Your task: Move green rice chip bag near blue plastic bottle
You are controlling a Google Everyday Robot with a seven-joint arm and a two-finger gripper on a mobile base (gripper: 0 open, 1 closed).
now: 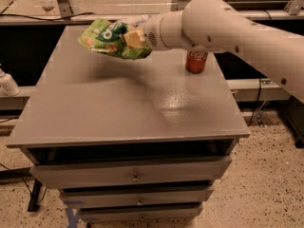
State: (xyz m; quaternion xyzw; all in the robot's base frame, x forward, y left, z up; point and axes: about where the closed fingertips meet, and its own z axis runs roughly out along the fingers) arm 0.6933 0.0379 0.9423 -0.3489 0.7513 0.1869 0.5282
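Observation:
My gripper (134, 38) is shut on the green rice chip bag (107, 37) and holds it in the air above the far left part of the grey cabinet top (123, 103). The bag is bright green with a dark oval logo and tilts down to the right. Its shadow lies on the top just below it. The blue plastic bottle is almost wholly hidden behind the bag and my arm. Only a pale sliver (138, 19) shows at the far edge, right above the bag.
A red cola can (196, 61) stands upright at the far right of the top, under my arm (223, 25). The cabinet has drawers (135, 175) below its front edge. A white bottle-like object (7, 83) is off the left side.

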